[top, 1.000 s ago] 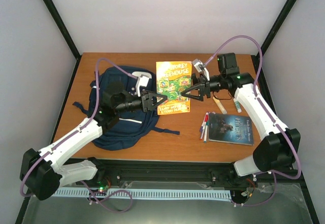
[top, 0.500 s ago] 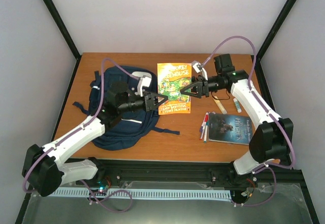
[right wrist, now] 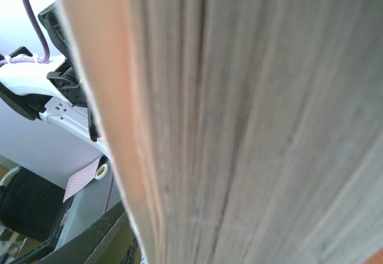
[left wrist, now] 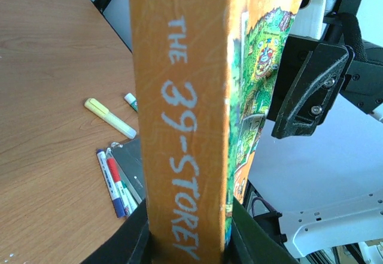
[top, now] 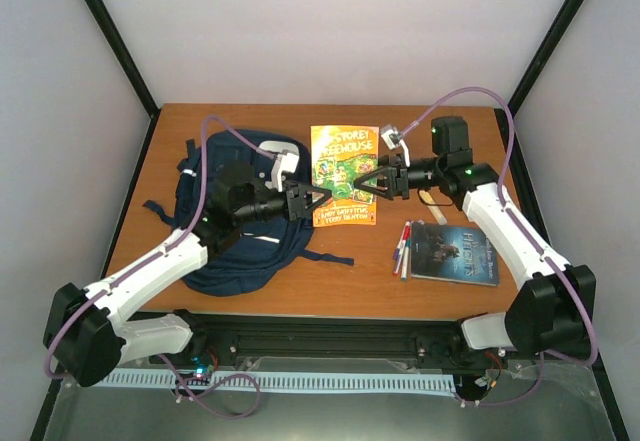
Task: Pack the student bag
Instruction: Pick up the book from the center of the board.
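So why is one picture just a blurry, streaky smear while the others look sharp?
Right wrist view: the book's page edges sit so close to the lens that they fill the frame, out of focus. Left wrist view: the spine lettering is crisp, and the pens on the table behind it are clear too. Top view: even light, soft shadows, no glare.

Orange book (top: 343,176) aloft; dark book (top: 456,254), markers (top: 403,249), highlighter (left wrist: 109,118), perhaps glue stick (left wrist: 131,102) on table (top: 240,121).

An orange book (left wrist: 185,126), its spine reading "THE 39-STOREY", is held flat, clamped between the left fingers (left wrist: 122,243). A black right finger (left wrist: 308,90) sits just beside its illustrated cover. On the counter (left wrist: 48,66) lie a yellow highlighter (left wrist: 111,118) and markers (left wrist: 116,183).
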